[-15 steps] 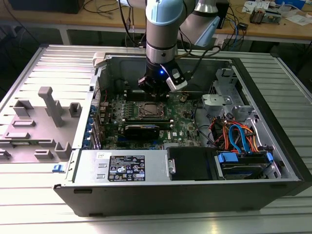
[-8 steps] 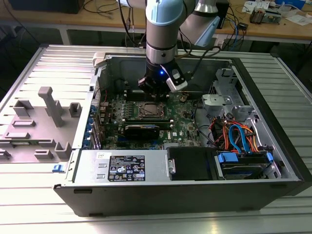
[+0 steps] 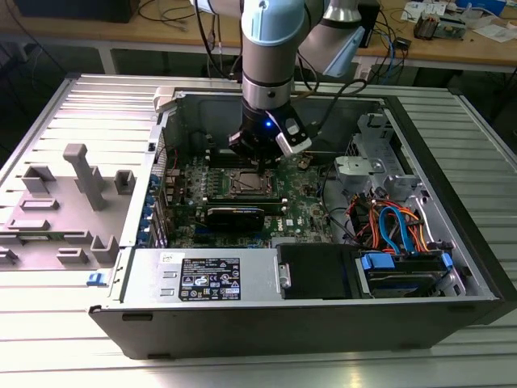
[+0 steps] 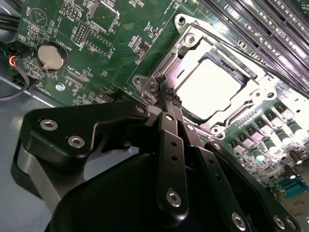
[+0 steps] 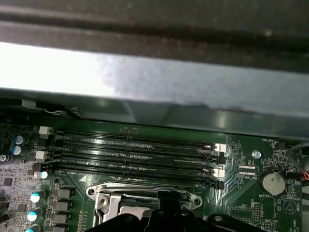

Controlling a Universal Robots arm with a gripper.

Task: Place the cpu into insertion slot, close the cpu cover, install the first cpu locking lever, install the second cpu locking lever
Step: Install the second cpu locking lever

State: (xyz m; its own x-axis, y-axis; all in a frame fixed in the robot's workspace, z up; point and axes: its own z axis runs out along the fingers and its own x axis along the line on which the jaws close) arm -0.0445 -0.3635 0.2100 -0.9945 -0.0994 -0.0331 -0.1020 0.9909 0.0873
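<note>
A ribbed metal tabletop (image 3: pixel 97 105) carries an open computer case (image 3: pixel 452 234), in which a green motherboard (image 3: pixel 303 206) lies flat, with drives and cables at one end. Inside the insertion slot (image 4: pixel 193 53) the cpu (image 4: pixel 210 84) is seated, framed by the cpu cover (image 4: pixel 248 104). The end effector (image 4: pixel 170 99) is seen with fingers pressed together — their tips at the slot's corner.

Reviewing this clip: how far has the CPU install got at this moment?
Done: the cpu sits in the insertion slot, and the cpu cover looks lowered around it. In hand: the gripper has its shut fingertips at the socket's corner, apparently on a thin locking lever. Left: I cannot tell whether either lever is latched, so count both as outstanding.
</note>
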